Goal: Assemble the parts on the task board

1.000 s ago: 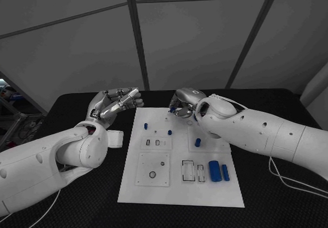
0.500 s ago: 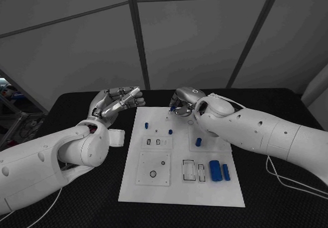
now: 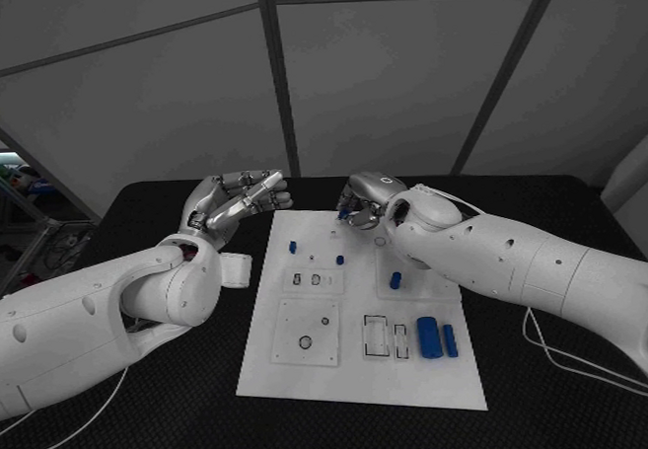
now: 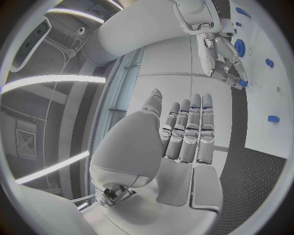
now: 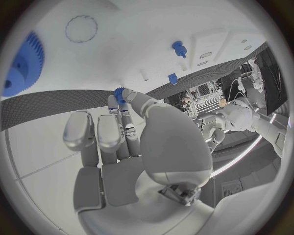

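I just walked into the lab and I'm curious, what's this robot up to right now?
It is assembling small blue parts on the white task board in the middle of the black table. The right hand is at the board's far edge, pinching a small blue toothed part at its fingertips. The left hand is raised beside the board's far left corner, holding nothing, fingers straight. Two blue cylinders lie near the board's near right corner, and a few blue pegs stand on it.

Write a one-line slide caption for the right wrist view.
Right hand pinching a small blue gear above the white board.
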